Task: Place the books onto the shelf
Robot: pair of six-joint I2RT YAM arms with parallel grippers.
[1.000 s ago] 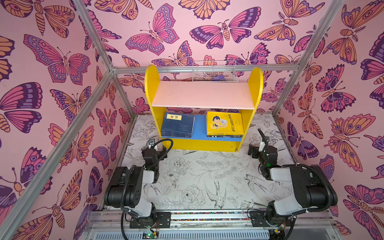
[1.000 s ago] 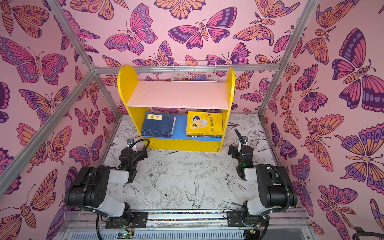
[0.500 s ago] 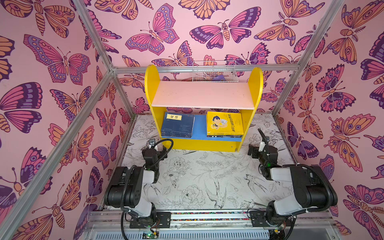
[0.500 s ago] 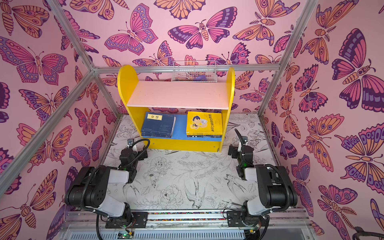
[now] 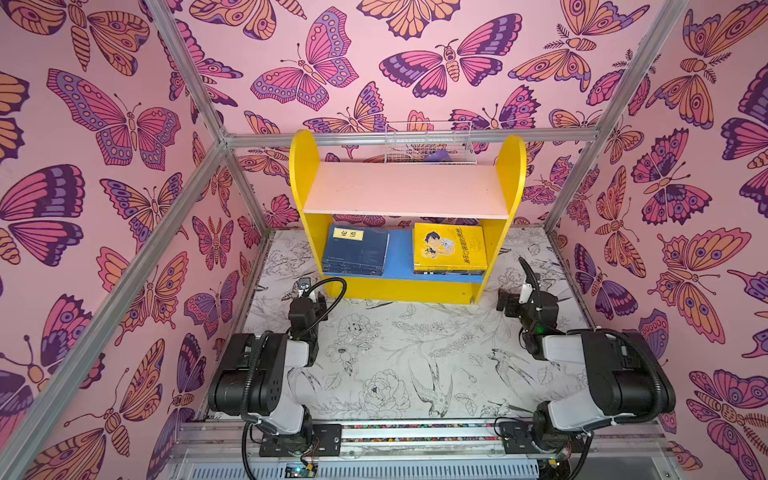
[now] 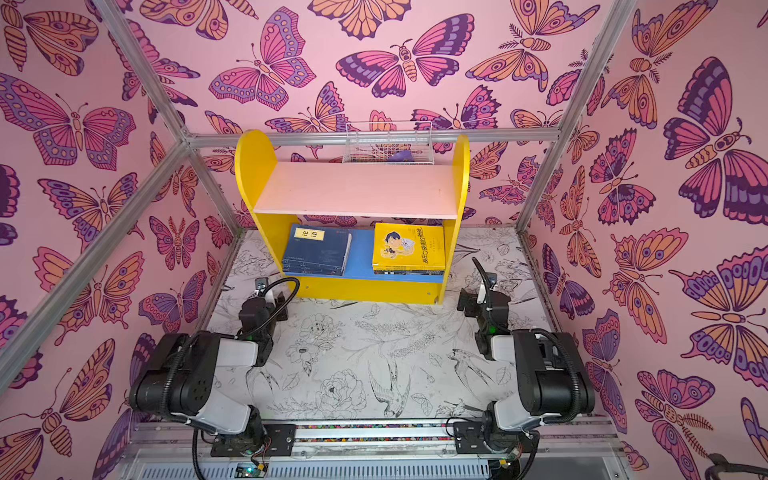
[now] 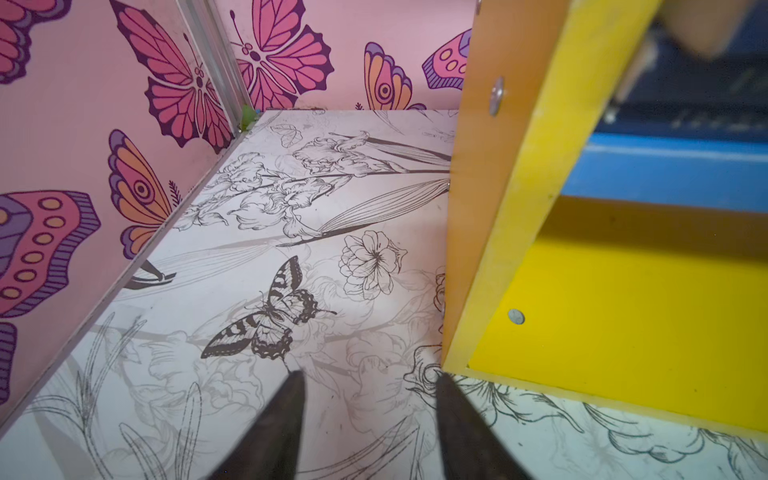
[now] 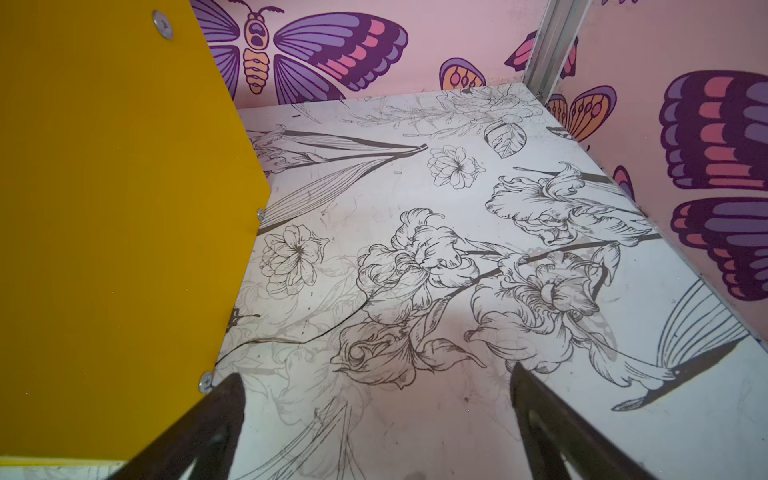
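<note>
Now | left fingers (image 7: 274,432) parted, empty, by shelf (image 7: 540,145) corner | right fingers (image 8: 552,428) wide, empty, beside shelf edge

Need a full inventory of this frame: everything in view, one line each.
shelf: one, yellow sides, pink upper board, blue lower board; back centre of the table.
navy books: one flat stack, count unclear, navy with yellow label; lower board, left part.
yellow books: one flat stack, count unclear, yellow; lower board, right part.
wire basket: one, white; behind the shelf top, something purple inside.
table: one, white with black floral drawings.
left claw: one, black, open, empty; by the shelf's left front corner.
right claw: one, black, open, empty; beside the shelf's right panel.
</note>
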